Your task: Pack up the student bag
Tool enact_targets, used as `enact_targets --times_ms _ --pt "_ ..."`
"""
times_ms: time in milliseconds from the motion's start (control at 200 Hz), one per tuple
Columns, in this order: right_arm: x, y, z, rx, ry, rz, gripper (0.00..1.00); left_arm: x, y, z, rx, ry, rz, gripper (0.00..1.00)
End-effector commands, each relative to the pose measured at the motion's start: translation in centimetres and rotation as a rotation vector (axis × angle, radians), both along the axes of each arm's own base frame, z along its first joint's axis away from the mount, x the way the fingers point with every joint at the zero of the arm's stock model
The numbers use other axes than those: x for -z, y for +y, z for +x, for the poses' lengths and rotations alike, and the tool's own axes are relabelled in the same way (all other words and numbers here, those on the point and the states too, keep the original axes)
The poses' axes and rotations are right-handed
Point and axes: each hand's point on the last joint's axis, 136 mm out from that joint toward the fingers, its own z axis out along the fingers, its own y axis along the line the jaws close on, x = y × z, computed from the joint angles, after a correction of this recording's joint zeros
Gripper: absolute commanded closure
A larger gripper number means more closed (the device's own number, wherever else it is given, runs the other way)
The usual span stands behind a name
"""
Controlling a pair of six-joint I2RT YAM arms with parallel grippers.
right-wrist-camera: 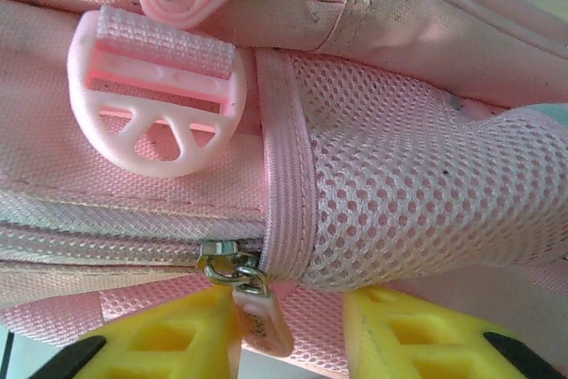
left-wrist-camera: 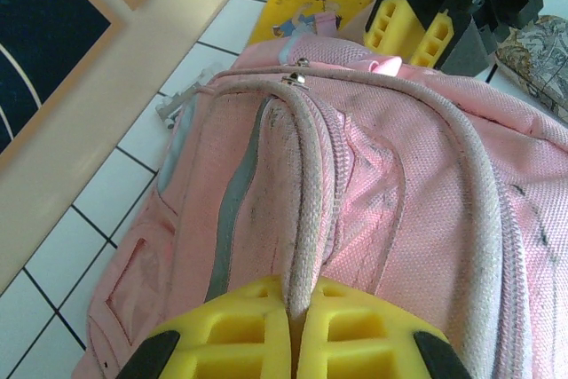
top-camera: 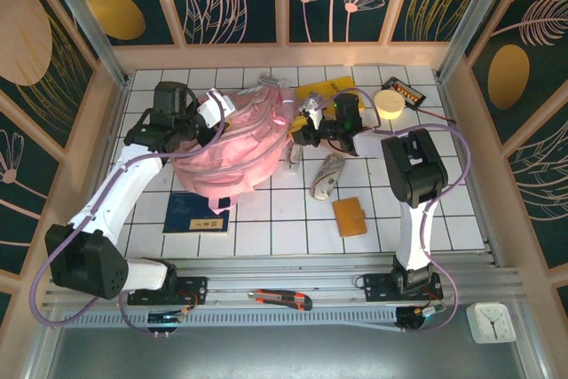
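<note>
The pink student bag (top-camera: 235,144) lies on the white tiled table at centre left. My left gripper (top-camera: 206,123) is at the bag's left top; in the left wrist view it (left-wrist-camera: 297,308) is shut on a pale corded ridge (left-wrist-camera: 306,184) of the bag (left-wrist-camera: 408,175). My right gripper (top-camera: 306,126) is at the bag's right side. In the right wrist view its yellow jaws (right-wrist-camera: 293,330) stand apart around a pink zipper pull (right-wrist-camera: 262,321), which rests against the left finger below the mesh pocket (right-wrist-camera: 399,184). A pink buckle (right-wrist-camera: 155,99) sits above.
A yellow book (top-camera: 319,95) lies at the back, to the right of the bag. A blue booklet (top-camera: 197,213) lies in front of it. A camouflage pouch (top-camera: 327,175), an orange wallet (top-camera: 350,217) and a yellow disc (top-camera: 388,102) lie to the right. A utility knife (top-camera: 280,299) rests on the front rail.
</note>
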Motion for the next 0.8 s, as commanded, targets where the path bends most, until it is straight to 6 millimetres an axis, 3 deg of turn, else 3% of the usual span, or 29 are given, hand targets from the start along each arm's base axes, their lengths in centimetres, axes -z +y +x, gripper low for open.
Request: enact_targets --times_ms 0,145,250,621,791 --pt "-1.0 0.3 0.6 0.001 -0.033 0.016 0.68 -5.5 -0.7 0.4 0.037 -0.189 -0.068 1.00" --pt "-1.1 0.0 0.6 0.008 -0.033 0.012 0.75 -5.4 -0.6 0.4 0.034 -0.188 -0.064 1.00" --pt "-1.0 -0.1 0.7 0.004 -0.016 0.006 0.85 -5.3 -0.6 0.4 0.033 -0.185 -0.063 1.00" --pt "-0.9 -1.8 1.4 0.082 -0.029 -0.037 0.99 -4.8 0.0 0.7 0.005 -0.189 -0.032 1.00" --pt "-1.0 -3.2 1.3 0.111 -0.053 -0.106 1.00 -3.3 1.1 0.9 -0.025 -0.186 0.058 1.00"
